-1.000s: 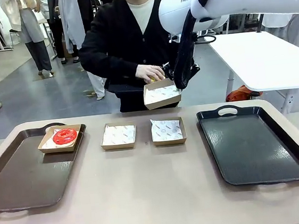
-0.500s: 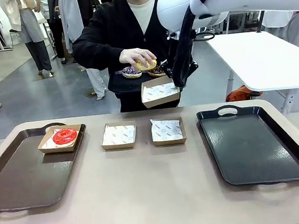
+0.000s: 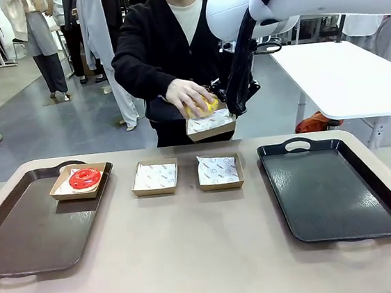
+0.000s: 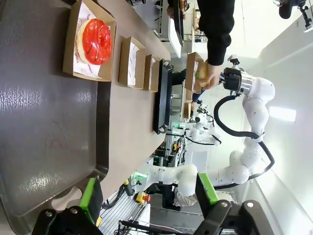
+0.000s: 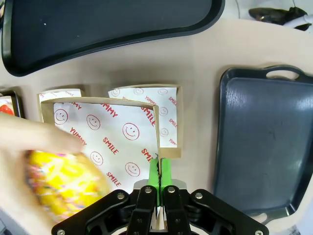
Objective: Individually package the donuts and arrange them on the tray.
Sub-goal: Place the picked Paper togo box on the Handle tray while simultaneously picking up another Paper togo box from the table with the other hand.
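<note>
My right gripper (image 3: 236,111) is shut on the side wall of a cardboard box (image 3: 211,125), holding it in the air beyond the table's far edge. The person's hand (image 3: 187,93) lowers a yellow sprinkled donut (image 3: 203,108) into that box. In the right wrist view my right gripper (image 5: 159,172) pinches the box wall, and the blurred yellow donut (image 5: 63,188) hangs over the printed liner (image 5: 107,142). A red donut (image 3: 85,178) lies boxed on the brown tray (image 3: 23,234). My left gripper (image 4: 149,196) stands open clear of that brown tray (image 4: 44,122), short of the red donut (image 4: 95,34).
Two empty lined boxes (image 3: 155,177) (image 3: 220,170) sit mid-table near the far edge. A black tray (image 3: 333,188) lies at the right. The person holds a dark tray (image 3: 164,112) just beyond the table. A white table (image 3: 342,75) stands behind on the right.
The person's hand picked the yellow donut off their dark tray and brought it down over the held box. My right gripper kept the box almost still.
</note>
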Robot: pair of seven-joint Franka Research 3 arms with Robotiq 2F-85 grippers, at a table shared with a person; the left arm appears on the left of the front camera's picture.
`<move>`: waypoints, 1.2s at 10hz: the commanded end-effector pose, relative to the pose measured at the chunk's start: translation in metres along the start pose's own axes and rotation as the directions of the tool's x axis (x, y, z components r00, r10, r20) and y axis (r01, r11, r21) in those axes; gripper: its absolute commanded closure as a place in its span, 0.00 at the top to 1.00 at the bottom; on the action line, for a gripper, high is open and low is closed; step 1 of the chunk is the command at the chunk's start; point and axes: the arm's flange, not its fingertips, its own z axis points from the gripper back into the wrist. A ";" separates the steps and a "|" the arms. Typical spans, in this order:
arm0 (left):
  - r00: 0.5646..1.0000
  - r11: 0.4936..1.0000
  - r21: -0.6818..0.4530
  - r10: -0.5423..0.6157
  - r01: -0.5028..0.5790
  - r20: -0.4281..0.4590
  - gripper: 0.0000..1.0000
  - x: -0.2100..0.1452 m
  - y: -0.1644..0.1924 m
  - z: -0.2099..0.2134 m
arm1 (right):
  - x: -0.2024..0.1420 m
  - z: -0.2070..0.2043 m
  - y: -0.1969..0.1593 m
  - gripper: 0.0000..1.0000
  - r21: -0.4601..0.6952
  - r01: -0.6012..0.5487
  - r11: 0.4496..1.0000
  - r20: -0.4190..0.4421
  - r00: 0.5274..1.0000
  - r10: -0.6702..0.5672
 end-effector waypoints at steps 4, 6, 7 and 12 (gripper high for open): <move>1.000 1.000 -0.001 -0.001 0.001 0.004 1.00 -0.001 0.000 0.001 | -0.007 -0.002 -0.004 0.00 0.002 0.004 1.000 -0.001 1.000 -0.004; 1.000 1.000 -0.001 -0.001 0.001 0.004 1.00 -0.001 0.000 0.001 | -0.007 -0.002 -0.004 0.00 0.002 0.004 1.000 -0.001 1.000 -0.004; 1.000 1.000 -0.001 -0.001 0.001 0.004 1.00 -0.001 0.000 0.001 | -0.007 -0.002 -0.004 0.00 0.002 0.004 1.000 -0.001 1.000 -0.004; 1.000 1.000 -0.001 -0.001 0.001 0.004 1.00 -0.001 0.000 0.001 | -0.007 -0.002 -0.004 0.00 0.002 0.004 1.000 -0.001 1.000 -0.004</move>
